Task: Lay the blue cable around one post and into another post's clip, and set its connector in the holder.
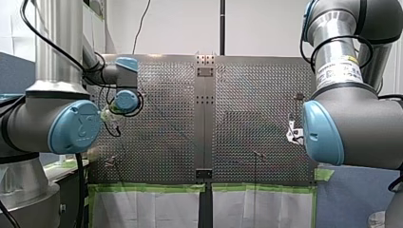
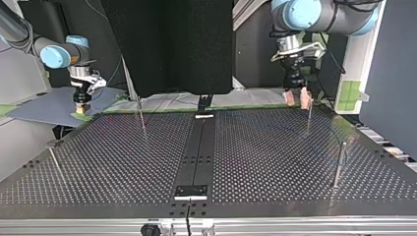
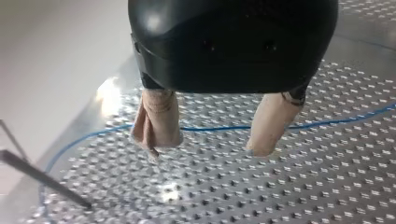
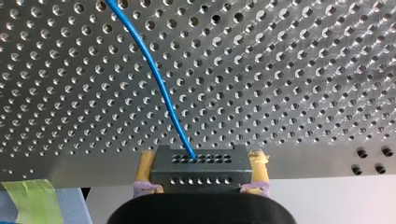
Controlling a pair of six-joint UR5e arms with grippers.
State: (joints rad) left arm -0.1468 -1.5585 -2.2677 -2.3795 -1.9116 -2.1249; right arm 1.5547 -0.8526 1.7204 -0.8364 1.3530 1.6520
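Cable [image 4: 159, 84], blue: slack across surface [image 4: 280, 70], its connector [image 4: 200, 168] clamped in right jaws. Left jaws wide, poised over cable. Advice: lower squarely, close gently, leave slack for post [image 3: 42, 179].

Front view: a pale wall [image 1: 266, 28] fills the upper frame behind the perforated metal table [image 1: 256, 95]. I note a thin black cord [image 1: 141, 23] hanging down the wall, upper left of centre, and a dark pole [image 1: 222, 26] standing upright at upper centre. Green tape [image 1: 152, 188] edges the table's lower border, with white sheets [image 1: 142, 209] beneath it. A blue-grey surface [image 1: 351, 199] sits lower right; I cannot tell if it is floor or panel.

Top view: a large black panel [image 2: 167, 44] at upper centre. A grey sheet [image 2: 44, 110] lies at middle left. A white upright [image 2: 363, 64] at the right carries a green patch [image 2: 350, 93]. A dark grey partition [image 2: 393, 73] is at the far right edge. An aluminium rail [image 2: 295, 226] runs along the bottom. The lighting is even, with soft glints on the table.
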